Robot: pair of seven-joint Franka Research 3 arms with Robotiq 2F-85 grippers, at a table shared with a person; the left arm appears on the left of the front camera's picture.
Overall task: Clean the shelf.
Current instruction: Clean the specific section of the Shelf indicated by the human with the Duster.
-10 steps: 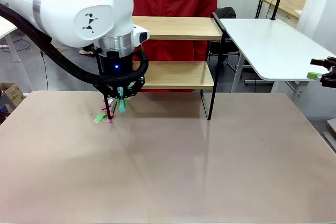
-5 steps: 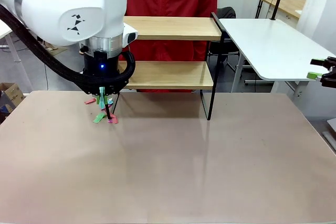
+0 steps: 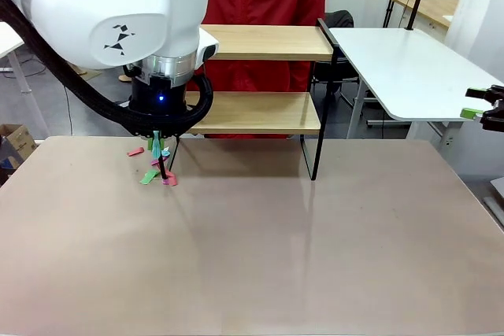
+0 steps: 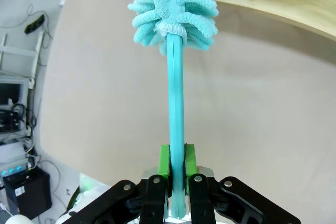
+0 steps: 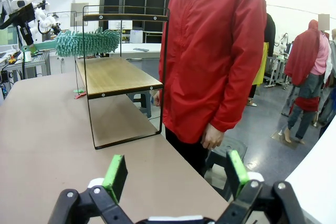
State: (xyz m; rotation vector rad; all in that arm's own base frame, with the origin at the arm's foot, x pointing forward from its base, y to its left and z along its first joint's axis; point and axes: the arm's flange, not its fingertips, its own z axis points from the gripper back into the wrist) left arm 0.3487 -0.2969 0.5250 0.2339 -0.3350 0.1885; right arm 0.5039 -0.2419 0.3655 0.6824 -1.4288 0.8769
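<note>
Teal and fluffy, the duster (image 4: 173,103) is clamped by its handle between the green pads of the left gripper (image 4: 177,162), with the jaws closed tight on it. The duster's head reaches up to the edge of a light wooden board of the shelf (image 3: 260,112). Whether it touches the wood cannot be told.

The shelf stands at the far side of the brown table (image 3: 315,257), left of the middle. The left gripper hangs at its left end, just beside the near left leg and above the level of the lower board. In the right wrist view, the duster head shows between the two boards at that end.

A few pink and green scraps (image 3: 150,176) lie on the table around that leg.

The right gripper (image 5: 176,179) is well apart from the shelf, past the table's right edge, with its jaws wide apart and nothing between them. A person in a red jacket (image 5: 215,51) stands on the far side of the shelf.
</note>
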